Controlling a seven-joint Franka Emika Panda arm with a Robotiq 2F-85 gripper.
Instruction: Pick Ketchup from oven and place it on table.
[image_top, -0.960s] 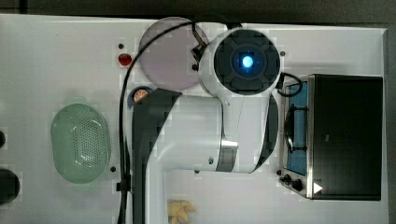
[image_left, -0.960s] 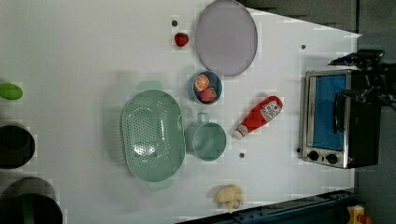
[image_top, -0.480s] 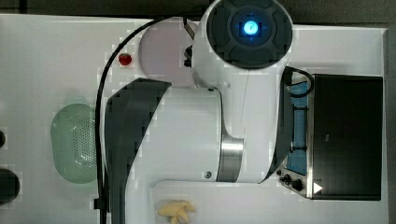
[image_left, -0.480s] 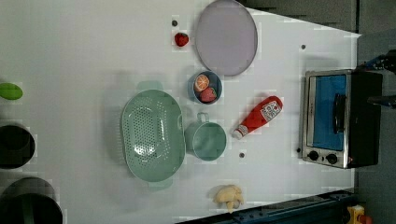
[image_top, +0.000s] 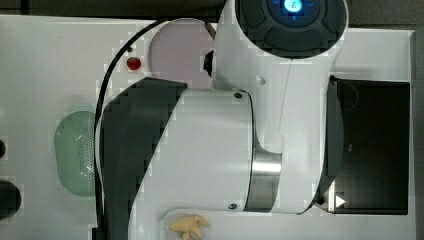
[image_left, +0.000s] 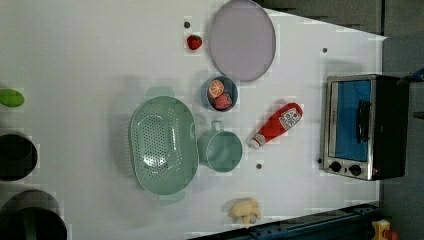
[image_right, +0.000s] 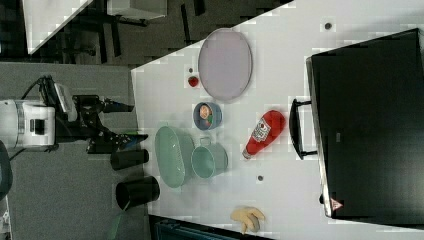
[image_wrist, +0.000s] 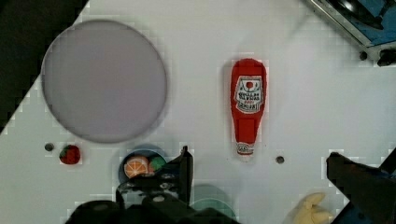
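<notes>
The Ketchup (image_left: 277, 125), a red squeeze bottle with a white cap, lies on its side on the white table (image_left: 75, 60), between the oven (image_left: 360, 127) and a green cup. It also appears in the right view as Ketchup (image_right: 262, 131) beside the oven's bar handle (image_right: 295, 129). The oven door is closed. In the wrist view my gripper (image_wrist: 258, 156) hangs high above the Ketchup (image_wrist: 247, 105), open, with nothing between its fingers (image_wrist: 183, 165). In the right view the gripper (image_right: 134, 121) is far from the bottle. My arm (image_top: 215, 150) hides the bottle in the top view.
A lilac plate (image_left: 242, 40), a strawberry (image_left: 194, 42), a blue bowl of fruit (image_left: 222, 93), a green colander (image_left: 162, 144) and a green cup (image_left: 222, 150) stand on the table. A yellow toy (image_left: 244, 210) lies near the front edge. Black cylinders (image_left: 17, 156) stand at the left view's left.
In the top view my arm has risen toward the camera and shifted toward the top view's bottom. The dark arm part by the oven has mostly left the left view. The Ketchup has not moved.
</notes>
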